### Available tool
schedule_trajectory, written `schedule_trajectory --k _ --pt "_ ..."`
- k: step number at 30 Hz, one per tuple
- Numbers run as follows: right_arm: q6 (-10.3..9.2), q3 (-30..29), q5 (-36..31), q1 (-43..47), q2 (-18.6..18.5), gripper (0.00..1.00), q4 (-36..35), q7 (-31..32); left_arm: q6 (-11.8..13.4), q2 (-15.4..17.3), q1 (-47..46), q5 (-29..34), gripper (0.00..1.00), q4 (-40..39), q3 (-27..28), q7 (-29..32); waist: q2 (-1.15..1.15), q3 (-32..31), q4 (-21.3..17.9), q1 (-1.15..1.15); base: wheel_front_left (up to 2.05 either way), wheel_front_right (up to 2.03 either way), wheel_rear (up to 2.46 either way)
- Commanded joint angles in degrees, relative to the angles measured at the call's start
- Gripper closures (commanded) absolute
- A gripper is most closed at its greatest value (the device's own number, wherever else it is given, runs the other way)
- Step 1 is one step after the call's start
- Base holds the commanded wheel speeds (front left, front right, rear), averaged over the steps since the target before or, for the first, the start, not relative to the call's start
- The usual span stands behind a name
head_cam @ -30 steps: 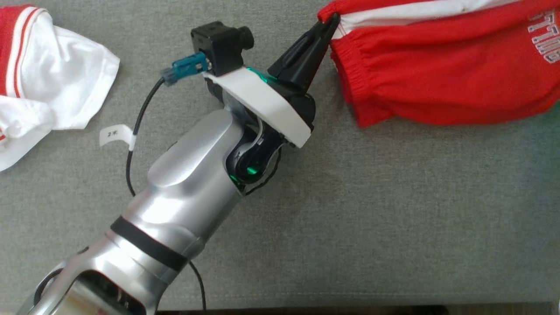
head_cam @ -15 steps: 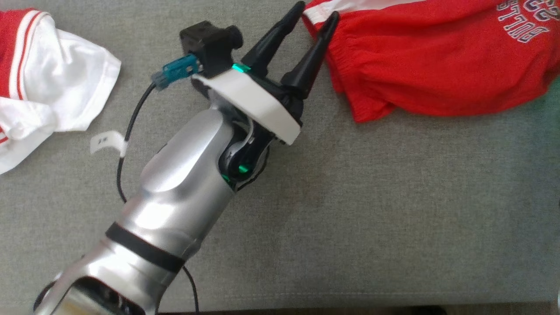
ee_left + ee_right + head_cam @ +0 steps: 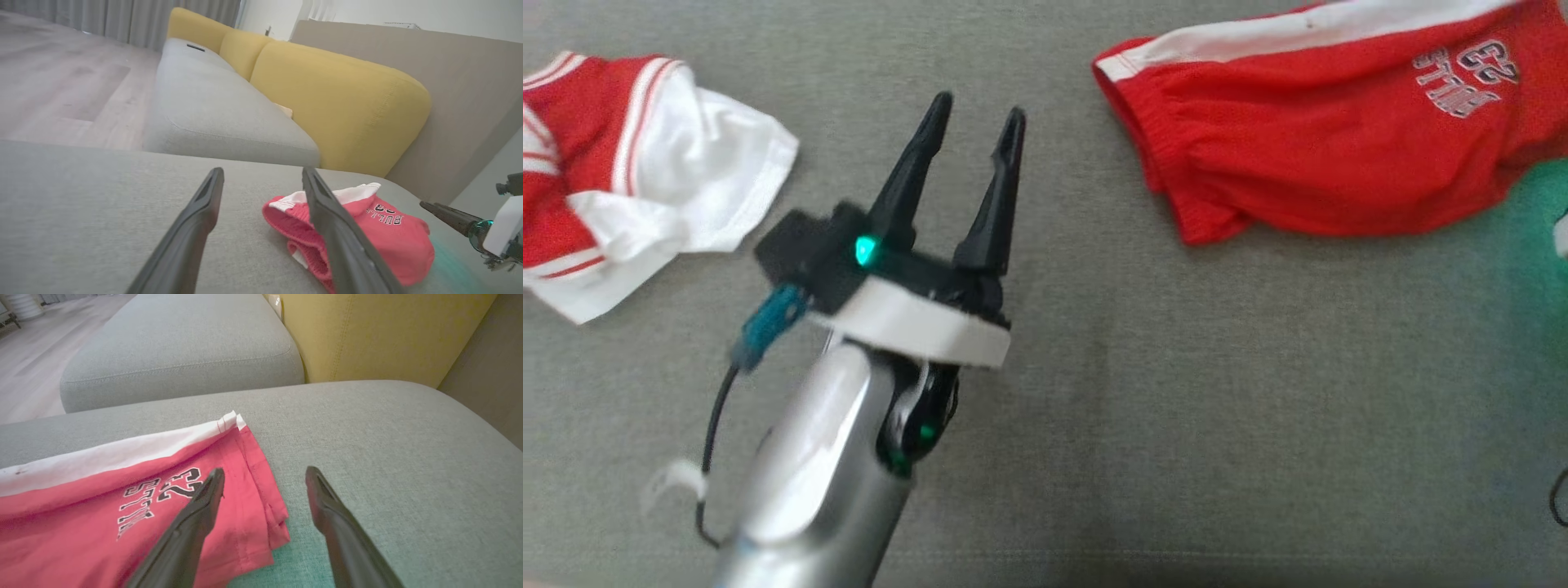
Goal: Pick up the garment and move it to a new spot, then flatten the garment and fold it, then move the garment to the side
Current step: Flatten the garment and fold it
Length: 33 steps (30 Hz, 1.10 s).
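The left gripper (image 3: 977, 110) is hovering over the grey cushion (image 3: 1176, 449), fingers spread and holding nothing, well apart from the shorts (image 3: 1339, 163). The right gripper (image 3: 265, 473) is hanging above the shorts' hem, fingers likewise spread and empty. The red shorts are lying fairly flat further out on the robot's right, waistband toward the left gripper, and a jersey (image 3: 645, 188) is sitting crumpled on the left. Flattening and folding is probably the step in hand; next, each gripper is going to need a fresh pinch on an edge. Beyond, a yellow backrest (image 3: 347, 102) is rising.
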Motion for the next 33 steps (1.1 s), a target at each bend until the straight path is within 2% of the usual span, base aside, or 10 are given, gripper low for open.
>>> schedule_trajectory --k 1,5,12,19,20,21,22,28,33 --pt "0.39 0.36 -0.58 -0.83 -1.09 0.0 -1.02 -0.21 0.44 0.54 0.17 0.88 0.0 -3.05 2.33 -0.29 0.0 -0.65 1.19 0.0 0.0 0.0 0.0" --pt "0.39 -2.29 -1.89 -2.86 -2.23 0.0 3.52 1.59 1.71 0.54 4.8 2.78 0.0 -7.27 3.22 -0.29 0.0 -0.57 3.75 0.0 0.0 0.0 0.0" --pt "0.39 -5.91 -4.37 -7.36 -5.92 0.0 10.3 4.95 2.32 0.54 8.21 4.24 0.0 -10.91 3.43 -0.29 0.0 1.37 7.84 0.0 0.0 0.0 0.0" --pt "0.39 -7.21 -5.54 -9.32 -6.94 0.0 16.95 8.24 2.97 0.53 8.33 4.53 0.0 -11.95 3.84 -0.29 0.0 2.36 9.15 0.0 0.0 0.0 0.0" --pt "0.39 -7.16 -5.5 -9.29 -6.63 0.32 17.37 8.04 3.04 0.53 8.42 4.62 0.0 -11.85 3.96 -0.29 0.0 2.07 9.02 0.0 0.0 0.0 0.0" --pt "0.39 -7.08 -5.23 -9.21 -6.15 0.77 17.66 7.39 3.14 0.53 8.62 4.82 0.0 -11.6 4.13 -0.29 0.0 1.54 8.75 0.0 0.0 0.0 0.0" --pt "0.39 -7.27 -4.83 -9.12 -5.67 1.0 17.83 6.31 3.2 0.53 8.92 5.08 0.0 -11.24 4.3 -0.29 0.0 0.94 8.44 0.0 0.0 0.0 0.0" --pt "0.39 -5.99 -5.35 -5.83 -3.62 1.0 20.05 0.79 3.64 0.53 12.01 7.24 0.0 -9.09 6.57 -0.29 0.0 -4.76 5.11 0.0 0.0 0.0 0.0" --pt "0.39 -6.71 -6.94 -3.83 -4.36 1.0 20.9 -2.42 3.2 0.53 14.22 8.35 0.0 -8.31 7.86 -0.29 0.0 -7.69 2.8 0.0 0.0 0.0 0.0"
